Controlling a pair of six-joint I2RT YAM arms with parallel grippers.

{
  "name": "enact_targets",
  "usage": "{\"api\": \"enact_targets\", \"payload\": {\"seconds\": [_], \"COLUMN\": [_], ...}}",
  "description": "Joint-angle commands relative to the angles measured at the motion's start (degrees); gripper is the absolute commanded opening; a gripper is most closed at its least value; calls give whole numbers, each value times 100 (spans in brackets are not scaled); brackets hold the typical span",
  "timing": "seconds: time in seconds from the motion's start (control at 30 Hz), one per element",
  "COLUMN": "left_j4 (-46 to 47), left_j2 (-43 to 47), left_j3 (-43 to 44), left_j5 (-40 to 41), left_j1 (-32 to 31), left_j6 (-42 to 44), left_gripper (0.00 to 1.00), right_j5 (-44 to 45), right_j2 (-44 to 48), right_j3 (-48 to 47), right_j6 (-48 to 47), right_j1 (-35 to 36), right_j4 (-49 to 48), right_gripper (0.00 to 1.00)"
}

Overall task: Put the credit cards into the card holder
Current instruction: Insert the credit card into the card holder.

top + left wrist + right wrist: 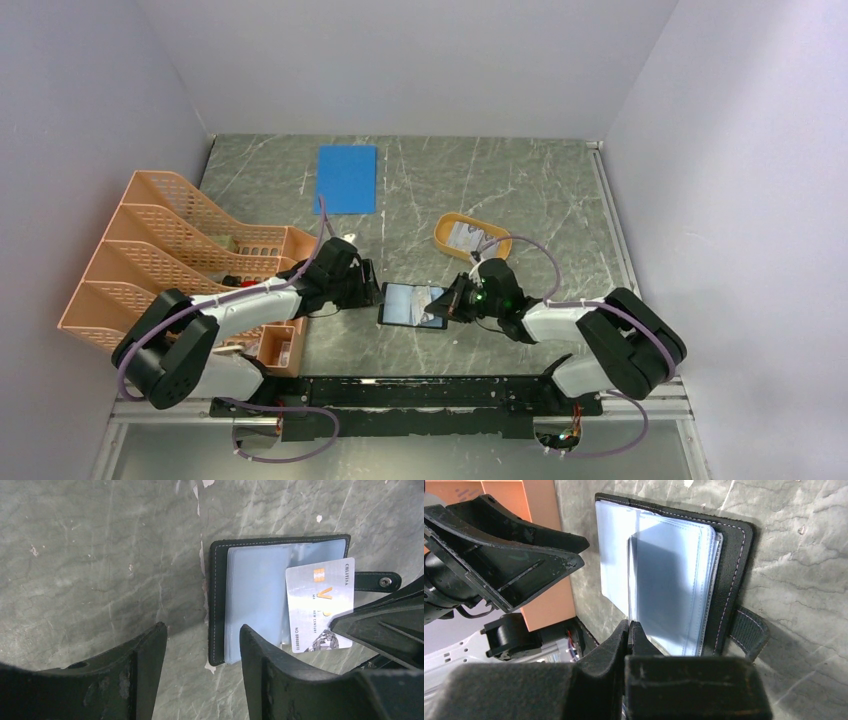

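The card holder (pixel 250 600) lies open on the marble table, black with bluish clear pockets; it also shows as the card holder (pixel 410 305) and the card holder (pixel 674 580). One pale credit card (pixel 320 602) rests tilted over its right half beside the snap tab (pixel 380 581). My right gripper (pixel 630 626) is shut on this card's corner, and it appears too as the right gripper (pixel 334 623) and the right gripper (pixel 452 300). My left gripper (pixel 202 642) is open, its fingers astride the holder's near left corner, gripping nothing. More credit cards (pixel 463 235) lie in the orange tray.
The orange oval tray (pixel 443 238) sits behind the holder. An orange mesh file rack (pixel 170 250) fills the left side, close behind my left arm. A blue flat sheet (pixel 347 178) lies at the back. My left gripper (pixel 583 553) shows in the right wrist view.
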State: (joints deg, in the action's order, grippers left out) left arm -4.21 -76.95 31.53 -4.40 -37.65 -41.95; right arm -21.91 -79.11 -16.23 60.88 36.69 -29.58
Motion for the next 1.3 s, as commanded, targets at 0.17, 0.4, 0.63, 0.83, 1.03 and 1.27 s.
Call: {"api": "enact_targets", "payload": {"seconds": [0.17, 0.4, 0.63, 0.83, 1.03, 1.27], "left_j4": [227, 274, 377, 551, 712, 760], "left_j2": [-5, 52, 22, 90, 119, 236], "left_j3": [-146, -237, -377, -497, -643, -735], "left_j5": [-259, -344, -515, -559, -628, -689], "left_j1": [12, 13, -18, -83, -126, -146], "left_j6": [-54, -80, -170, -234, -311, -283], "left_gripper": [59, 59, 58, 58, 57, 55], "right_j5": [-7, 100, 382, 439, 508, 688], "right_j2": [-252, -431, -536, -806, -1054, -1231], "right_j3": [23, 21, 135, 135, 71, 23], "right_j6": [124, 201, 319, 366, 386, 465], "right_j1": [137, 170, 226, 345, 437, 634], "right_j4": [-372, -476, -801, -1002, -1110, -1195], "right_gripper": [0, 0, 0, 0, 0, 0]}}
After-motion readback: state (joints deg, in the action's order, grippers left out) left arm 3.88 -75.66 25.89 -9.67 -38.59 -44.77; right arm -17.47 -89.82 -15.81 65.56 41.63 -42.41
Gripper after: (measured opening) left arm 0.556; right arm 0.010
